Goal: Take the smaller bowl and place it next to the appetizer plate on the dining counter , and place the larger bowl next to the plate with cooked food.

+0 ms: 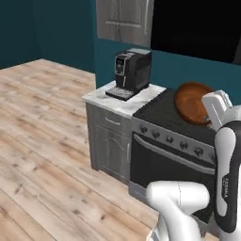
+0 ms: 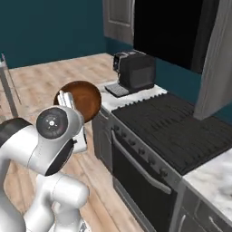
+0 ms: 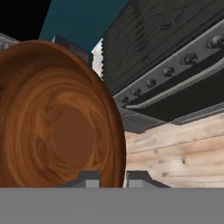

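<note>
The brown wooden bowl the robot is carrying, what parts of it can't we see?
- Small round reddish-brown wooden bowl: in the left base view its right edge is hidden behind the white arm.
- In the right base view the bowl's lower left is covered by the arm's joint.
- In the hand view the bowl runs off the left edge.
- Gripper: where its dark fingertips pinch the rim is cut off at the bottom.

The left base view looks forward and down from behind the arm at the stove (image 1: pixel 174 127), from its front left. The right base view faces the same stove (image 2: pixel 172 131) from nearer, along its front. Both share the coffee machine (image 1: pixel 132 73) beside it. The hand view sits close against the brown bowl (image 3: pixel 57 118), with the stove's knobs beyond it.
</note>
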Robot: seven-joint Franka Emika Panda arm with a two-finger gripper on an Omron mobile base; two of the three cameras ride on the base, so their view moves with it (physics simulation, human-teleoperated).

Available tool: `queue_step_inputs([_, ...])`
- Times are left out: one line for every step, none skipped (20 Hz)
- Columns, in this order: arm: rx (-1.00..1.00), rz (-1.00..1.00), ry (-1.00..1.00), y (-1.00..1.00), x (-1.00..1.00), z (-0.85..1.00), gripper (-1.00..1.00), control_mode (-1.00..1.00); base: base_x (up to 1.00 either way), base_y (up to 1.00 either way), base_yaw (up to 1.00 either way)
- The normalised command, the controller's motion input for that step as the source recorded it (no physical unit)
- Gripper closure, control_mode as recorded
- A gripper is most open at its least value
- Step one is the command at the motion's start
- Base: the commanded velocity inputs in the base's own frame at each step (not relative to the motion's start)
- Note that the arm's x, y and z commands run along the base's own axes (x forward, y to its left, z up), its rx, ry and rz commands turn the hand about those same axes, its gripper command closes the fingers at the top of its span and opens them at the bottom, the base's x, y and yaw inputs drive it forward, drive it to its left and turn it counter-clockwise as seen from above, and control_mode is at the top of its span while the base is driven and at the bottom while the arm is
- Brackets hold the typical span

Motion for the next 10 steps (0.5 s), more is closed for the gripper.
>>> queue_step_inputs([0.0,0.0,0.0,0.0,0.0,0.0,1.0,1.0,0.0,0.0,1.0])
queue_step_inputs([0.0,0.0,0.0,0.0,0.0,0.0,1.0,1.0,0.0,0.0,1.0])
queue_step_inputs([0.0,0.0,0.0,0.0,0.0,0.0,1.0,1.0,0.0,0.0,1.0])
queue_step_inputs([0.0,0.0,0.0,0.0,0.0,0.0,1.0,1.0,0.0,0.0,1.0])
queue_step_inputs([0.0,0.0,0.0,0.0,0.0,0.0,1.0,1.0,0.0,0.0,1.0])
queue_step_inputs([0.0,0.0,0.0,0.0,0.0,0.0,1.0,1.0,0.0,0.0,1.0])
queue_step_inputs([0.0,0.0,0.0,0.0,0.0,0.0,1.0,1.0,0.0,0.0,1.0])
queue_step_inputs([0.0,0.0,0.0,0.0,0.0,0.0,1.0,1.0,0.29,0.0,1.0])
queue_step_inputs([0.0,0.0,0.0,0.0,0.0,0.0,1.0,1.0,1.0,0.25,0.69])
queue_step_inputs([0.0,0.0,0.0,0.0,0.0,0.0,1.0,1.0,1.0,0.47,0.53])
